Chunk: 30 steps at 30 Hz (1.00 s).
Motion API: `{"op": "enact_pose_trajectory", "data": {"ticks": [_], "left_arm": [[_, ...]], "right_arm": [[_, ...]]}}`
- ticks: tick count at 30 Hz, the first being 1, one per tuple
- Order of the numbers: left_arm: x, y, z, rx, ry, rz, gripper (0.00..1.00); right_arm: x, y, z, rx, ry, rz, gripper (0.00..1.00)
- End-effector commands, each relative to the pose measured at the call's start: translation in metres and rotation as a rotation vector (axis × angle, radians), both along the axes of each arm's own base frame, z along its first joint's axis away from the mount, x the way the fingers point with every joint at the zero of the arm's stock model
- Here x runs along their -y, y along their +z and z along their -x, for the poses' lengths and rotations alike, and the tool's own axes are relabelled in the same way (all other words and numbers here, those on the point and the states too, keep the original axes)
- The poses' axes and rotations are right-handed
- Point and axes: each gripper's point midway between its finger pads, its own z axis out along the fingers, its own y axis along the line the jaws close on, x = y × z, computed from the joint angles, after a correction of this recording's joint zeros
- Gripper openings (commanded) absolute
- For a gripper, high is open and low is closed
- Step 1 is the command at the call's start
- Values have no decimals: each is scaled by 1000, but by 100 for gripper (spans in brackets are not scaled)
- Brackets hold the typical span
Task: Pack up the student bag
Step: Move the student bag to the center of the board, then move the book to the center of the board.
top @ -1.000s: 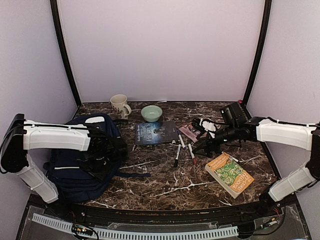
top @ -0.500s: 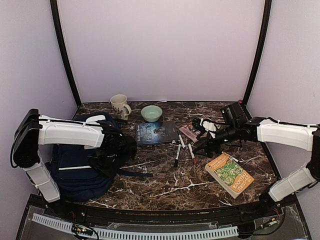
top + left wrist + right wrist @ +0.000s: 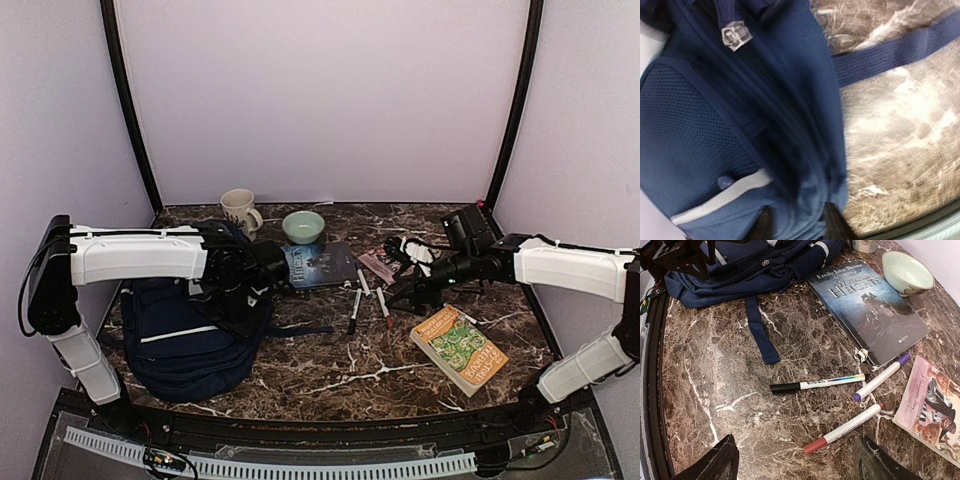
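The student bag (image 3: 185, 335) is a navy backpack lying at the table's left, its top lifted toward the blue book. My left gripper (image 3: 250, 285) is shut on a fold of the bag's fabric (image 3: 800, 210), which bunches between the dark fingers (image 3: 765, 225). A loose strap (image 3: 890, 50) trails over the marble. My right gripper (image 3: 405, 293) hangs open over the markers, with nothing between its fingers (image 3: 715, 462). Below it lie a black-capped marker (image 3: 815, 384), a purple marker (image 3: 880, 377) and a red-capped marker (image 3: 842, 427).
A blue hardback (image 3: 318, 265) lies mid-table, with a green bowl (image 3: 303, 226) and a cream mug (image 3: 238, 210) behind it. A small pink book (image 3: 378, 265) and an orange-and-green paperback (image 3: 458, 350) lie to the right. Flat walls close in the sides and the back.
The left arm has swung right, dragging the bag's top toward the table's middle until it reaches the blue book's left edge. The right arm has stayed put.
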Motion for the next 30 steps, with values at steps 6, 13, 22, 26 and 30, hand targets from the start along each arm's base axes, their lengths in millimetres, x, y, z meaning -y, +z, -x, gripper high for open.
{"op": "enact_pose_trajectory", "data": {"ticks": [6,13,22,26,30], "left_arm": [[24,54,22,-25,-158,209,49],[1,33,34,-98,-147,84,51],[50,47,45,75,-248,345,50],[98,64,43,166,-325,461,50],[151,66,34,250,-369,550,52]], "right_arm": [[10,51,13,81,9,7,79],[31,13,37,1,-3,77,78],[84,-4,21,109,-169,285,80],[116,1,14,82,-215,352,82],[153,-13,13,22,-252,447,82]]}}
